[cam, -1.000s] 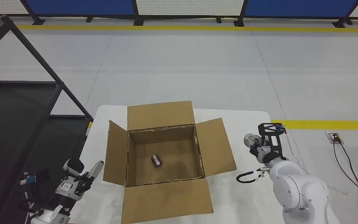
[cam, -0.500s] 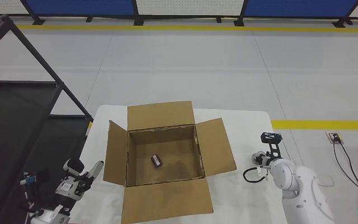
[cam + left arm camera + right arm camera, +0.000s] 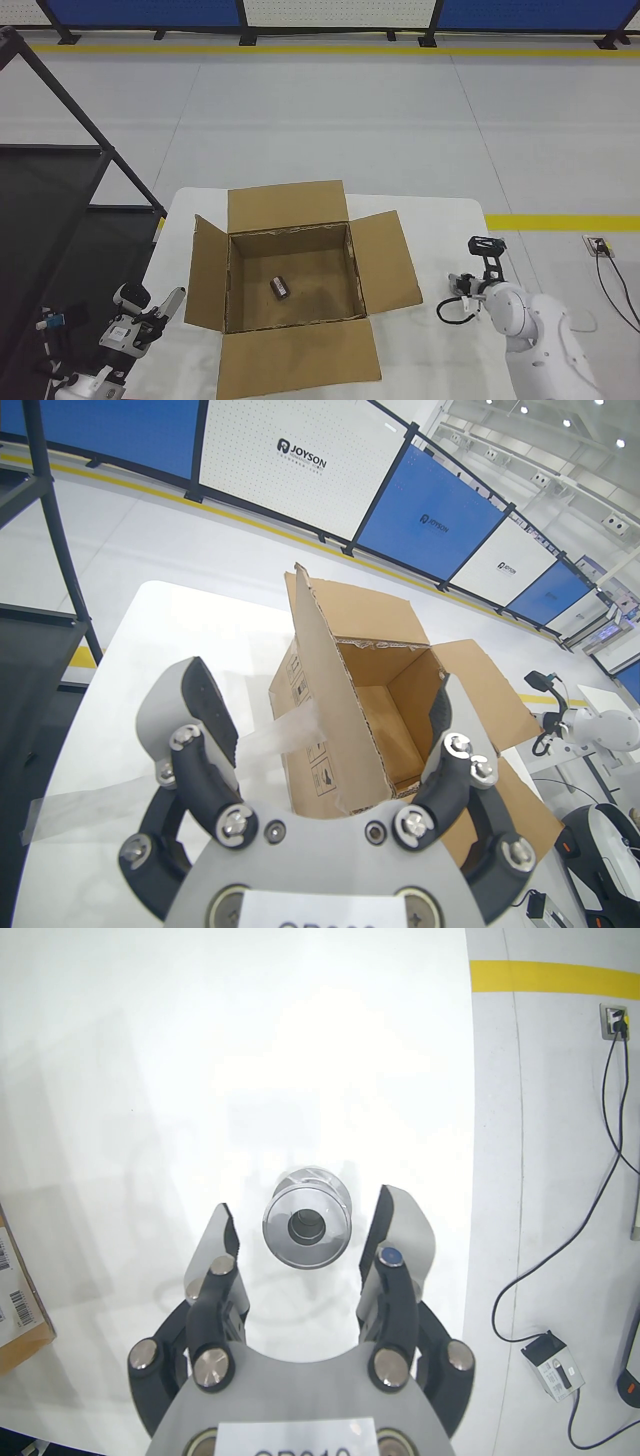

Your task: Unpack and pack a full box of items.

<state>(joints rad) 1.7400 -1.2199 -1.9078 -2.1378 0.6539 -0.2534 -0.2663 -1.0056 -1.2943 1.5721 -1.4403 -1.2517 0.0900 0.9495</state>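
Top view: an open box (image 3: pixel 287 207) sits mid-frame on the table (image 3: pixel 410 340), with a small can (image 3: pixel 279 288) inside. Left wrist view: the left gripper (image 3: pixel 320 675) gapes wide, empty, facing the box. Right wrist view: the right gripper (image 3: pixel 304 1200) is spread around a metal spool (image 3: pixel 306 1228), not touching it.

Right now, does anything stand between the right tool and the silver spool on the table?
Nothing visible does. The right tool is open, and the silver spool stands on the white table between its jaws, with a gap showing on each side.
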